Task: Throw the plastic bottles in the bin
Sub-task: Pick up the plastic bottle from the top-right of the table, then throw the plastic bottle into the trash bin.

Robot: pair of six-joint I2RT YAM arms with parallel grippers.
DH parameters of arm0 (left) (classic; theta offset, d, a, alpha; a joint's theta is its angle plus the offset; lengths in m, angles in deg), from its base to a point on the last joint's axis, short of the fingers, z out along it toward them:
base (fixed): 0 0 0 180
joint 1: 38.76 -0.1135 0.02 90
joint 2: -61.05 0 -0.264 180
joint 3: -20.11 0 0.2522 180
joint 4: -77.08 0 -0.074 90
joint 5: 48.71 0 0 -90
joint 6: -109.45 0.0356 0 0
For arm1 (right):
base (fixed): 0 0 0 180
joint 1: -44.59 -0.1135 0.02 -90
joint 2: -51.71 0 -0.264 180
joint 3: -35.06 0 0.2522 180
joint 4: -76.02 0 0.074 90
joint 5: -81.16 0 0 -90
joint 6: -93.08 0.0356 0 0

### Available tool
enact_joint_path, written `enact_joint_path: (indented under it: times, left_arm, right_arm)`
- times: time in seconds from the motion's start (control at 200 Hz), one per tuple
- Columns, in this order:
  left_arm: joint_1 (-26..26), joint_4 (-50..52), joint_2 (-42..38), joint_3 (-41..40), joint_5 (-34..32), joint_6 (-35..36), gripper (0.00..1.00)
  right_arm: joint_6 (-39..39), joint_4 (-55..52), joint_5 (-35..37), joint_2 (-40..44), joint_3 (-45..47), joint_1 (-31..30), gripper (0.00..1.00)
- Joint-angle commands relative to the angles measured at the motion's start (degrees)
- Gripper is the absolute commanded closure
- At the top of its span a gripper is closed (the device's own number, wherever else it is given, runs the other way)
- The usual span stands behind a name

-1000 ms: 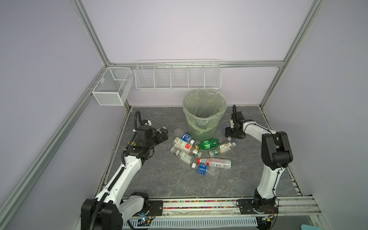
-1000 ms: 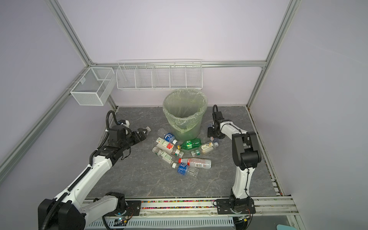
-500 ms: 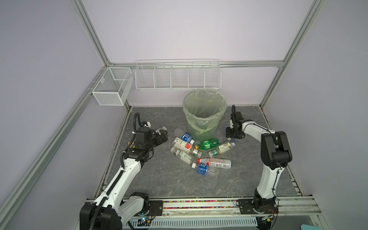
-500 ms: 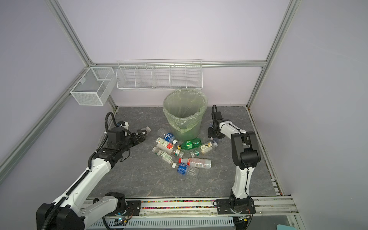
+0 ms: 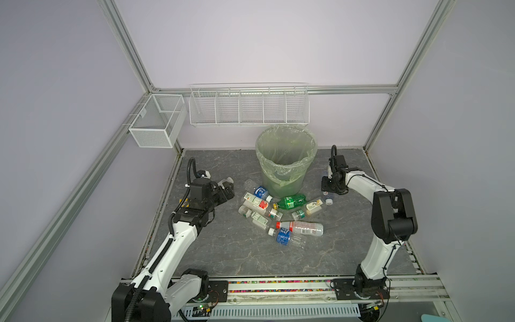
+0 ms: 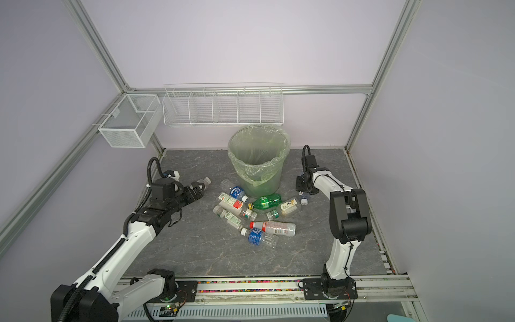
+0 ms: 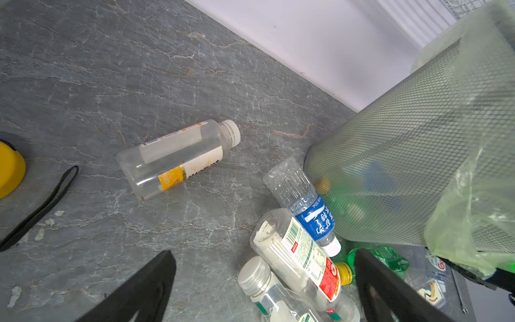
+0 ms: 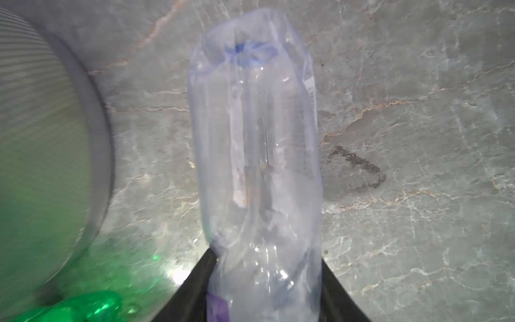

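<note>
Contents of grey table (image 5: 223, 256): bin (image 5: 281, 178), pale green, bag-lined, upright near the back wall; heap of bottles (image 5: 260, 220) lying on their sides just in front of it, among them a green bottle (image 5: 291, 202), a red-capped bottle (image 5: 302, 228) and a blue-labelled bottle (image 7: 312, 217) just beside the bin's base; one yellow-labelled bottle (image 7: 178, 159), clear, white cap, lying apart from the heap toward the left arm's side. Also left gripper (image 6: 199, 188), jaws wide apart and empty, raised well above the yellow-labelled bottle, not touching it; right gripper (image 8: 266, 256), jaws clamped on one end of a clear bluish bottle (image 8: 253, 139), low beside the bin on the right arm's side. On the walls above: wire rack (image 5: 249, 106) and mesh box (image 5: 156, 122).
</note>
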Motion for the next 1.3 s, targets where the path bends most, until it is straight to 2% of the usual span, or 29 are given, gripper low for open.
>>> enact_joint_path:
  times: [0.0, 0.365, 0.535, 0.74, 0.98, 1.2, 1.295]
  left_arm:
    - [-0.4, 1.5, -0.5, 0.5, -0.8, -0.6, 0.0]
    - [-0.4, 2.3, -2.5, -1.1, -0.6, -0.4, 0.0]
    - [-0.3, 1.1, -3.2, -2.5, 0.5, -1.7, 0.0]
    - [-0.3, 0.9, -3.0, -3.0, -0.2, -1.1, 0.0]
    - [-0.3, 1.2, -2.9, -2.2, -0.7, -0.7, 0.0]
    - [-0.4, 0.8, -1.5, -1.3, -0.8, -0.8, 0.0]
    - [-0.3, 0.9, -0.7, -0.5, -0.3, -1.1, 0.0]
  right_arm:
    - [1.5, 0.6, -2.0, 3.1, 1.6, 0.3, 0.49]
    - [3.2, -0.2, -5.7, 13.0, 4.3, 0.5, 0.49]
    - [3.4, -1.3, -6.7, 19.8, 5.8, 0.5, 0.49]
    - [1.6, 0.2, -11.1, 27.6, 7.4, 0.2, 0.48]
    - [1.1, -0.1, -11.5, 36.7, 8.6, -0.6, 0.48]
    - [0.5, -0.3, -12.3, 42.5, 8.0, -2.4, 0.48]
    - [-0.5, -0.3, -12.6, 44.2, 6.8, -5.7, 0.48]
